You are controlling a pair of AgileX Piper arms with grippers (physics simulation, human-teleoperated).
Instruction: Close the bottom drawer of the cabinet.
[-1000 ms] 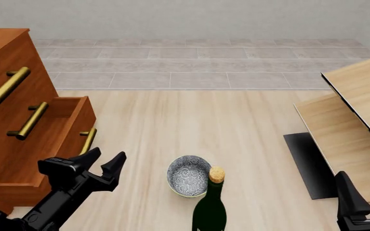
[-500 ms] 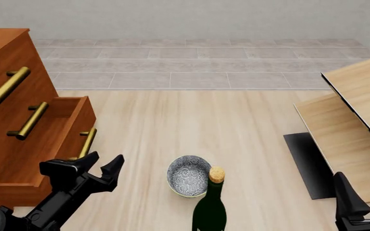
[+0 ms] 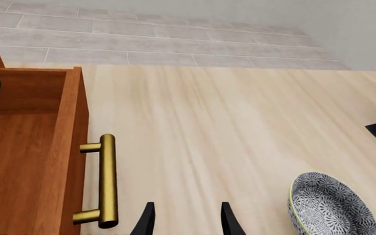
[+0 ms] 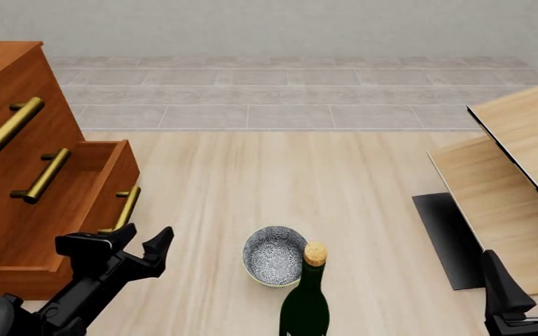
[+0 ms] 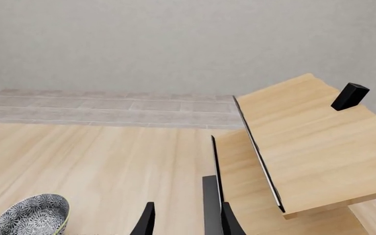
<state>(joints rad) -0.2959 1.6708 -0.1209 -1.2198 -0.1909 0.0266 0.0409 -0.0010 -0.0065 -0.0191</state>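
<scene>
While the bottom drawer (image 4: 92,210) stands pulled out from the cabinet (image 4: 8,140) at the left of the counter (image 4: 344,182), the left hand (image 4: 129,246) sits just in front of its brass handle (image 4: 127,208), fingers apart and gripping nothing. From the left wrist view the handle (image 3: 107,180) lies off to one side of the fingertips (image 3: 147,220), not between them, so a straight push forward would likely slide past the drawer front and meet only bare counter. If the hand swings sideways to correct, one finger could catch under the bar and skew the drawer rather than drive it home; a push landing near the drawer's outer corner might also jam it crooked in its slides. The patterned bowl (image 4: 274,255) and the corked bottle (image 4: 305,297) stand near the arm's other side, and a wide elbow sweep could knock the bottle over. At the lower right edge the right hand (image 4: 521,280) waits with its fingers apart, well clear of the cabinet.
</scene>
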